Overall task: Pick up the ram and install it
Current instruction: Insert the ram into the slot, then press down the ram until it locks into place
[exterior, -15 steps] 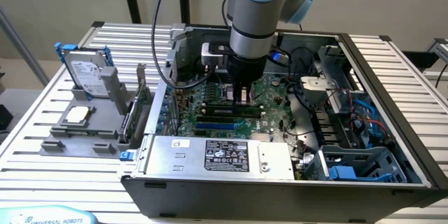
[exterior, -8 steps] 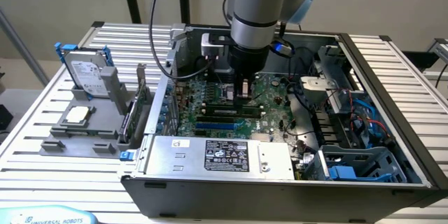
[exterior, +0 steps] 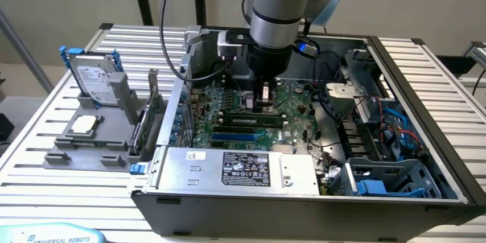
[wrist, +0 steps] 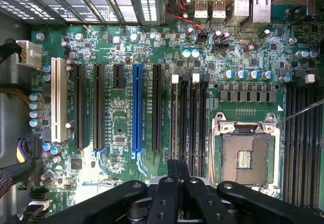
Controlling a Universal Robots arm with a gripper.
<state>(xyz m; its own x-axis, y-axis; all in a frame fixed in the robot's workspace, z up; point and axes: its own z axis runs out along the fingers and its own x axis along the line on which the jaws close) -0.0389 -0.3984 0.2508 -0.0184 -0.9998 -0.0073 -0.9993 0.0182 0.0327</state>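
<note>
Hand [exterior: 263, 105] closed, grip contents hidden; ram [exterior: 244, 121] slotted.

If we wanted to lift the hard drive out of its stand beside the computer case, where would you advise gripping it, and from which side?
Grip the hard drive by its upper half, coming straight down from above. It stands upright with its lower end seated in the grey holder, so only the top is free. Close the jaws across its two broad flat faces, between the blue rails on its edges.
</note>
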